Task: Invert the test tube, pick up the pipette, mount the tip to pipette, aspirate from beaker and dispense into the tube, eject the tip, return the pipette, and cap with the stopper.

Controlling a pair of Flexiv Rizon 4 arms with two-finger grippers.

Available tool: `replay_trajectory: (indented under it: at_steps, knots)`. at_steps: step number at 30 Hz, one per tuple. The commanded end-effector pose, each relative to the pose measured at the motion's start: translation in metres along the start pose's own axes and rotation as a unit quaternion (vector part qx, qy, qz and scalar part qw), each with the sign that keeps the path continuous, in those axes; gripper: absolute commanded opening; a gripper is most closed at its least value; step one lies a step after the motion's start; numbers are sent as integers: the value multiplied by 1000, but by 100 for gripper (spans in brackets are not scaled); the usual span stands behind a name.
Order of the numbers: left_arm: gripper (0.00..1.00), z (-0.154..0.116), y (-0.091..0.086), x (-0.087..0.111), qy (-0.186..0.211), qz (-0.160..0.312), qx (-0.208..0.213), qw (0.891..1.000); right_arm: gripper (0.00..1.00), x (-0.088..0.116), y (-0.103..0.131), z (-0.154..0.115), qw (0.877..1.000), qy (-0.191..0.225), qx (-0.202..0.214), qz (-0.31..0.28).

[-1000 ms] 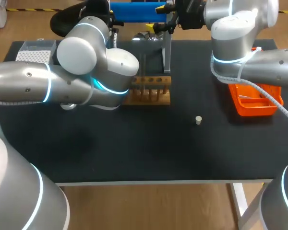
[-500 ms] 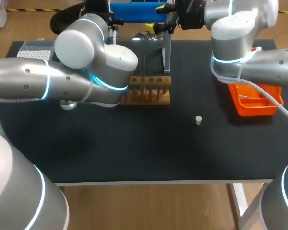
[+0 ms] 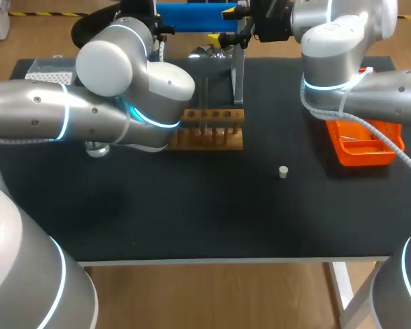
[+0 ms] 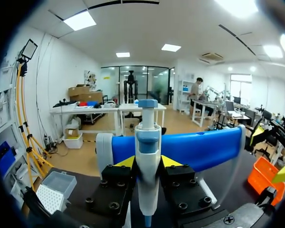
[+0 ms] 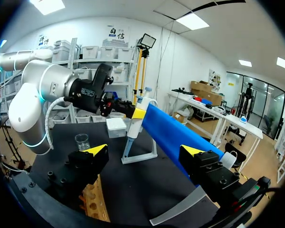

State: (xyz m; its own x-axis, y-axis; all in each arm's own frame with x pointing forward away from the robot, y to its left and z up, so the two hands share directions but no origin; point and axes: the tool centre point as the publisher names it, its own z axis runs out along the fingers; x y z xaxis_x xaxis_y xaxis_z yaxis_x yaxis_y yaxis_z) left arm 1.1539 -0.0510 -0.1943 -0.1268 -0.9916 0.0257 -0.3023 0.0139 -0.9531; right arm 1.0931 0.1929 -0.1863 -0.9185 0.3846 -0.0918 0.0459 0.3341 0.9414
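In the left wrist view my left gripper (image 4: 147,161) is shut on the white and blue pipette (image 4: 147,142), which stands upright between its yellow fingertips (image 4: 126,162). The right wrist view shows that same pipette (image 5: 134,124) at the far side of the table, over the base of its stand (image 5: 141,155). My right gripper (image 5: 145,150) is open and holds nothing. It hangs over the back of the table, apart from the pipette. The glass beaker (image 5: 82,141) and the white tip box (image 5: 116,127) stand beyond. The small stopper (image 3: 283,171) lies on the dark table. I cannot make out the test tube.
The wooden tube rack (image 3: 214,128) sits mid-table, just under my right gripper. My left arm (image 3: 116,89) covers most of the left rear. An orange tray (image 3: 362,145) is at the right. A blue roll (image 3: 195,15) lies along the back edge.
My left arm's elbow has drifted slightly up and to the left, so more of the beaker shows beneath it. My right arm has not moved.
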Motion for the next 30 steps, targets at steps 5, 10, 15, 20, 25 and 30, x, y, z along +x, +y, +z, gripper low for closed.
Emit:
replay_trajectory:
  at_steps: [5, 10, 15, 20, 25, 30]
  knots:
    - [0, 5, -3, 0, 0, 5, 0, 1000, 100, -1, 1, -1, 1000, 2, 2, 0]
    - [0, 8, -3, 0, 0, 4, -2, 1000, 100, -1, 1, -1, 1000, 2, 2, 0]
    - [0, 10, -3, -1, 0, 4, -9, 1000, 100, -1, 1, -1, 1000, 2, 2, 0]
    - [0, 14, -1, -1, 0, 2, -16, 1000, 100, -1, 1, -1, 1000, 2, 2, 0]
    - [0, 16, 1, -2, 1, 1, -24, 1000, 100, -1, 1, -1, 1000, 2, 2, 0]
    - [0, 18, 4, -3, 1, -2, -30, 1000, 100, -1, 1, -1, 1000, 2, 2, 0]
